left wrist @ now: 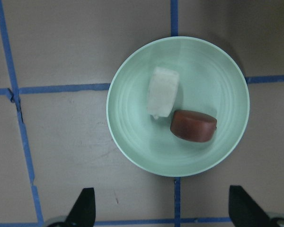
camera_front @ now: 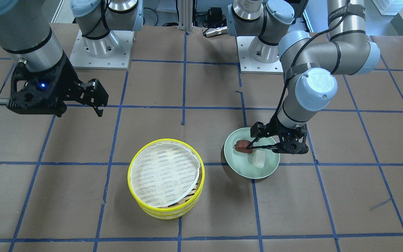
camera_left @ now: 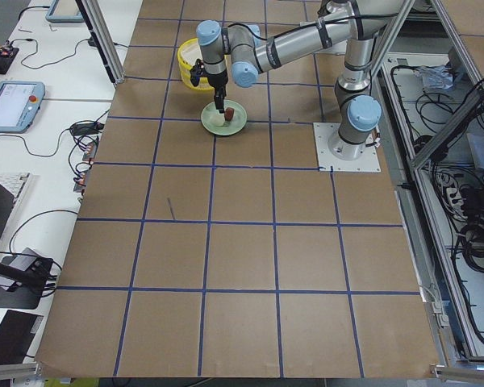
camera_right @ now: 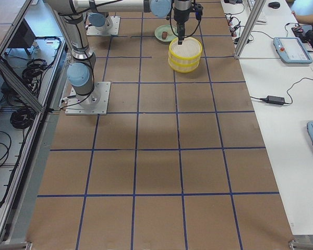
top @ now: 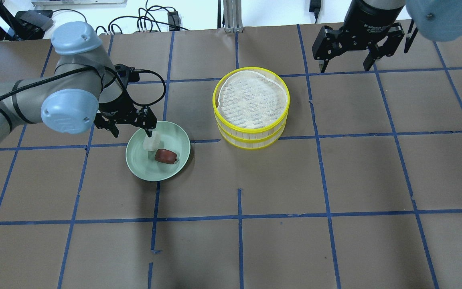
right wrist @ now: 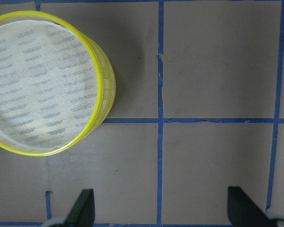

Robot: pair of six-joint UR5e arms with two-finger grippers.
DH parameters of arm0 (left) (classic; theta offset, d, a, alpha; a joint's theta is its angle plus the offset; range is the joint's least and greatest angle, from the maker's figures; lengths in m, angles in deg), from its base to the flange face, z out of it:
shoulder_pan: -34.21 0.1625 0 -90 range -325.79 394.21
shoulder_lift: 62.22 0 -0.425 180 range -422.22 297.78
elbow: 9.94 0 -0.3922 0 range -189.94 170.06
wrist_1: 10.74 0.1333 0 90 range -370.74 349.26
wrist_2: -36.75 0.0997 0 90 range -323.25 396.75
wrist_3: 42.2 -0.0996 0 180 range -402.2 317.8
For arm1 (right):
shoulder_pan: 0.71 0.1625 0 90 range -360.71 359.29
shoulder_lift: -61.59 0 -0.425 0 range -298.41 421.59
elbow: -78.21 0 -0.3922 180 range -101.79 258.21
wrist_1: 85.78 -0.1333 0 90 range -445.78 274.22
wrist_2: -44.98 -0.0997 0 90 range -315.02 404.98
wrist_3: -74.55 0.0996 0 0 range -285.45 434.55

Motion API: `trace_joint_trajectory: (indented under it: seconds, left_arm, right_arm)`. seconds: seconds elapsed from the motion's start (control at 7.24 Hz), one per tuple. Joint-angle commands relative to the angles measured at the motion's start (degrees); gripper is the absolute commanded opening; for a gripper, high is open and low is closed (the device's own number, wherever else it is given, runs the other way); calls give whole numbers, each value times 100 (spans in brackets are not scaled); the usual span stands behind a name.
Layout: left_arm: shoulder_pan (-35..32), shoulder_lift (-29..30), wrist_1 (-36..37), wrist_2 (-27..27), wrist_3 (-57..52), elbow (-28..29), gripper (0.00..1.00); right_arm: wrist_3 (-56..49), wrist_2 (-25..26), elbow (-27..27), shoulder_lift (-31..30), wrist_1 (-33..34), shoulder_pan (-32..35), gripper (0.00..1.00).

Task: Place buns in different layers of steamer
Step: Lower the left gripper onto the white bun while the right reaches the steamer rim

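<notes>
A dark reddish-brown bun (left wrist: pixel 193 126) and a white bun (left wrist: pixel 162 92) lie side by side in a pale green plate (left wrist: pixel 132 142). The buns also show in the overhead view, brown bun (top: pixel 165 155) and white bun (top: pixel 152 142). My left gripper (top: pixel 132 130) is open and empty, hovering above the plate's edge with its fingers pointing down. The two-tier steamer (top: pixel 251 104) with yellow rims stands stacked to the right of the plate, its top mesh liner (right wrist: pixel 42 85) bare. My right gripper (top: pixel 345 66) is open and empty, raised beyond the steamer and beside it.
The table is brown paper with a blue tape grid (top: pixel 239 216). Both arm bases (camera_front: pixel 100 49) stand at the robot's side of the table. A gap of bare table lies between the plate (camera_front: pixel 271 168) and the steamer (camera_front: pixel 166 178).
</notes>
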Motion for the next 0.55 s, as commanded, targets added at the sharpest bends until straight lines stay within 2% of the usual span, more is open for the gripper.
trace_joint_trajectory:
  seconds: [0.0, 0.14, 0.28, 0.41]
  left_arm:
    - [0, 590, 664, -23, 2, -104, 100]
    - [0, 819, 717, -23, -16, -78, 100]
    - [0, 890, 796, -23, -16, -78, 99]
    - [0, 900, 875, -49, 1, -104, 97]
  right_arm:
    - [38, -53, 330, 279, 384, 31, 100]
    - [90, -70, 559, 384, 1388, 48, 100]
    - [100, -70, 526, 620, 1876, 57, 100]
    - [213, -88, 543, 762, 1907, 127, 99]
